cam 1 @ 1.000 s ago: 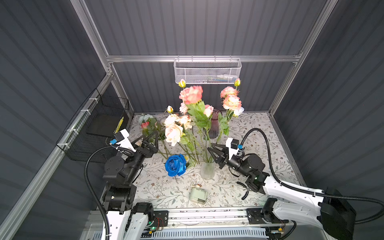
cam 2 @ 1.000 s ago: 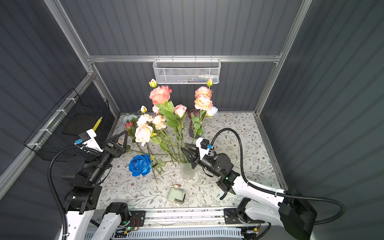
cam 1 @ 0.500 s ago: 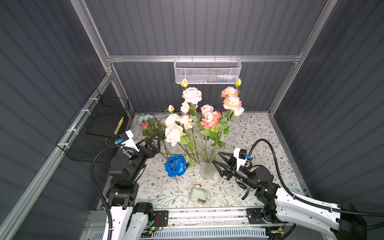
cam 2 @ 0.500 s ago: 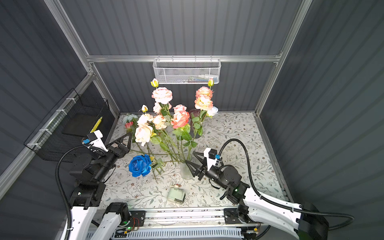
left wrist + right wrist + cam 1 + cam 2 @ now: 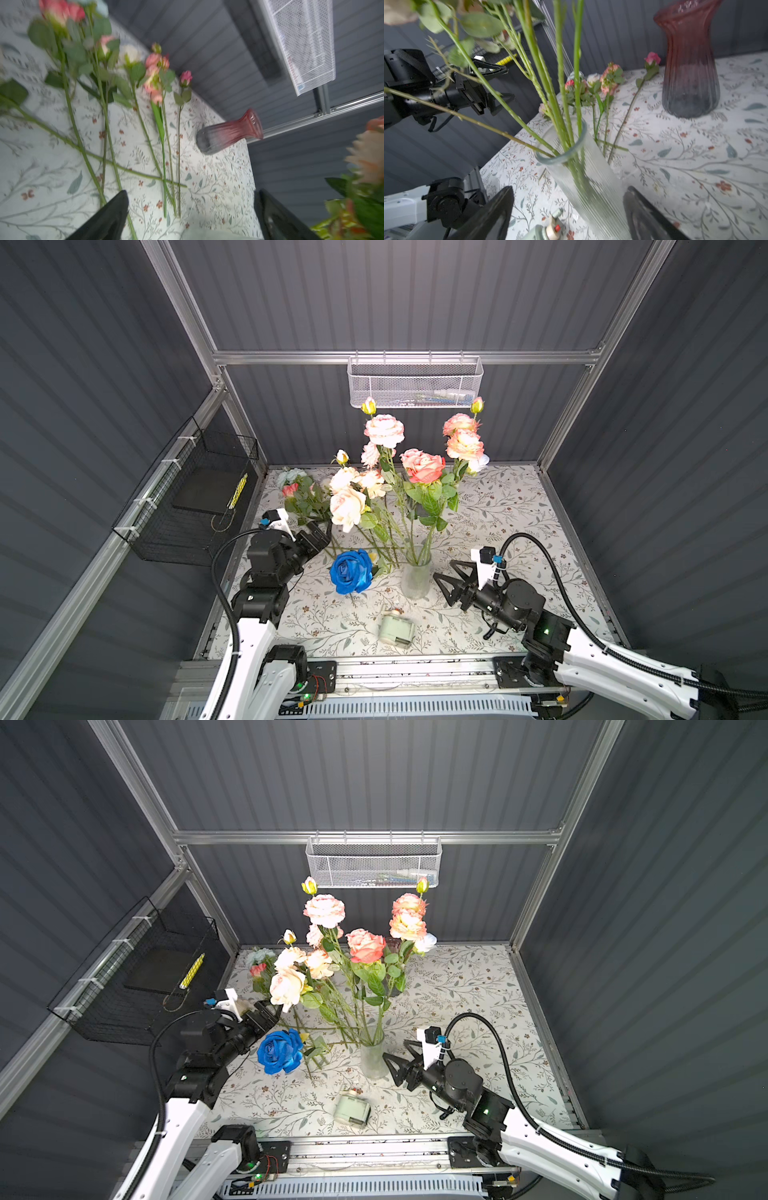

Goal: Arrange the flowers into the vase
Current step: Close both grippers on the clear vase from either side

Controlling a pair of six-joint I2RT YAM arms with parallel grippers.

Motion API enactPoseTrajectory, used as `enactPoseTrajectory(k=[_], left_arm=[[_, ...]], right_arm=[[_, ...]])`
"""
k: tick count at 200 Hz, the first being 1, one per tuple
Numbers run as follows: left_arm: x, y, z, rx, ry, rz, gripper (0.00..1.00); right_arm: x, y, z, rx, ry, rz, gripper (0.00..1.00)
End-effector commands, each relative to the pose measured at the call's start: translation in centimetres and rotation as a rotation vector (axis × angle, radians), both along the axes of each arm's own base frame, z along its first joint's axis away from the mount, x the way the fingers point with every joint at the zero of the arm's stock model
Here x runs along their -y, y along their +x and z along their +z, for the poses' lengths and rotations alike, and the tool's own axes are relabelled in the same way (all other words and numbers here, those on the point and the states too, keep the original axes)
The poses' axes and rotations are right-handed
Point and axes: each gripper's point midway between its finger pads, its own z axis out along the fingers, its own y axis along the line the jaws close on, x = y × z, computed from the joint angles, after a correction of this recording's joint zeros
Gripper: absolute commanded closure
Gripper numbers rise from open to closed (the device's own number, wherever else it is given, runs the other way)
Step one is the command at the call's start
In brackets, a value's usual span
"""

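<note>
Right claw (image 5: 569,189) withdrawn from stems (image 5: 560,93), spread, empty, beside vase (image 5: 415,578).
Left claw (image 5: 192,191) spread above loose flowers (image 5: 166,116) on tabletop (image 5: 519,506); pink rose (image 5: 423,466) stands in vase, whose ribbed wall blurs stem ends.

Enclosure, as I see it in both top views:
- Dark grey ribbed wall panels (image 5: 395,294) on the left, far and right sides.
- Aluminium frame (image 5: 407,357) at the corners and across the far wall.
- White mesh basket (image 5: 395,385) hung on the far rail.
- Black wire basket (image 5: 178,531) on the left wall.
- Table (image 5: 519,506) under a pale floral cloth, evenly lit.
</note>
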Motion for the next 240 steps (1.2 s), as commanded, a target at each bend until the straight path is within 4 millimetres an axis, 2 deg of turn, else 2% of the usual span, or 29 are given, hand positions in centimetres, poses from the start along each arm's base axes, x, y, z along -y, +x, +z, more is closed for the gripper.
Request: enactPoseTrajectory(k=[1, 17, 27, 51, 76, 97, 125, 159, 201, 240], left_arm=[[2.7, -0.2, -2.3, -0.085, -0.035, -0.112, 0.09], [4.2, -0.5, -3.4, -0.119, 0.003, -0.163, 0.09], [4.3, -0.3, -4.1, -0.136, 0.034, -0.150, 0.08], [4.7, -0.3, -4.9, -0.161, 0.044, -0.165, 0.08], [5.0, -0.2, -4.9, -0.163, 0.038, -0.177, 0.07], [5.6, -0.1, -5.2, -0.171, 0.036, -0.198, 0.07], [6.0, -0.3, -5.4, -0.168, 0.034, -0.208, 0.10], [7.3, -0.4, -5.1, -0.153, 0.051, -0.249, 0.11], [8.7, -0.6, -4.9, -0.132, 0.060, -0.286, 0.11], [9.7, -0.8, -5.1, -0.125, 0.062, -0.310, 0.11]], right_arm=[[0.3, -0.1, -3.6, -0.096, -0.088, -0.018, 0.13], [0.2, -0.2, -4.5, -0.122, -0.111, -0.009, 0.13], [0.2, -0.2, -4.4, -0.136, -0.106, -0.016, 0.13], [0.7, 0.6, -2.9, -0.178, -0.085, -0.081, 0.16], [1.1, 1.5, -1.1, -0.237, -0.127, -0.152, 0.27], [1.6, 2.0, -0.6, -0.273, -0.207, -0.198, 0.41], [1.4, 2.3, 1.0, -0.281, -0.212, -0.190, 0.49], [-0.5, 2.1, 2.9, -0.304, -0.211, -0.099, 0.51], [-2.5, 2.4, 2.5, -0.364, -0.270, -0.047, 0.41], [-3.3, 2.6, 3.4, -0.350, -0.278, -0.030, 0.40]])
